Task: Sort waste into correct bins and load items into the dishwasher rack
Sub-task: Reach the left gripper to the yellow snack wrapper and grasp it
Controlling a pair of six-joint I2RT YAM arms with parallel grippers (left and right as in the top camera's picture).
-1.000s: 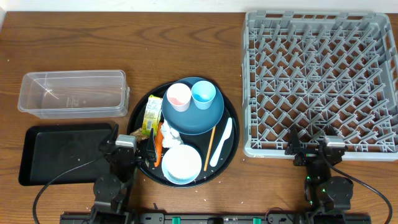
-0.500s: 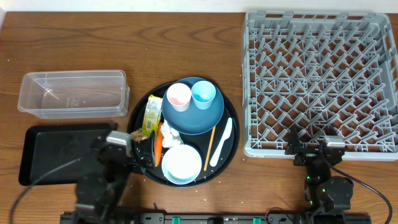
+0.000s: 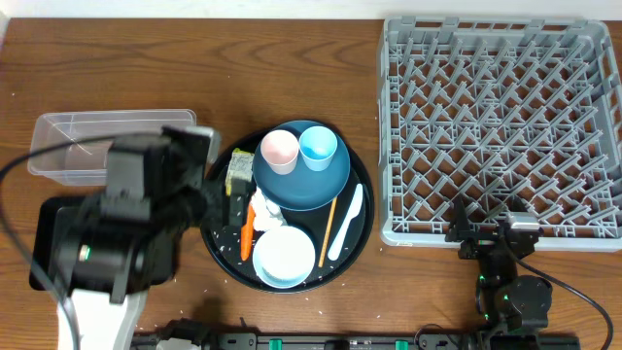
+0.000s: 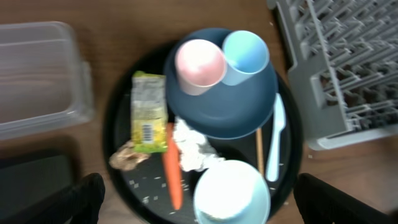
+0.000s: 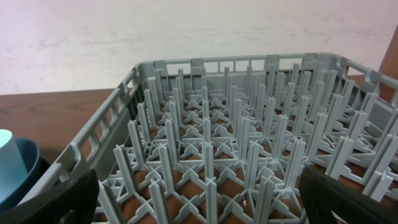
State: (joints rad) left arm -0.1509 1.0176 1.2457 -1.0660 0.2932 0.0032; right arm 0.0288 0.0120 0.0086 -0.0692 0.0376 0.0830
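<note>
Carrot point(image 3: 247, 231), yellow-green wrapper point(image 3: 239, 172) and tissue point(image 3: 264, 208), overhead: gathered with plate point(image 3: 309, 187) and bowl point(image 3: 284, 258) on round tray point(image 3: 362, 243), between tub point(image 3: 78, 146) and rack point(image 3: 501, 126), within reach of both arms.

Left wrist: left pincer point(image 4: 199, 190) spread wide, empty, poised above tray, likely lining up a pick.

Right wrist: right pincer point(image 5: 199, 186) apart, empty, parked facing rack.

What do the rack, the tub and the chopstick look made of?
Rack: grey moulded plastic, matte, one uniform lattice with pegs. Tub: clear plastic, see-through with a faint sheen. Chopstick: probably wood or bamboo, pale tan and dull; too thin to be sure.
</note>
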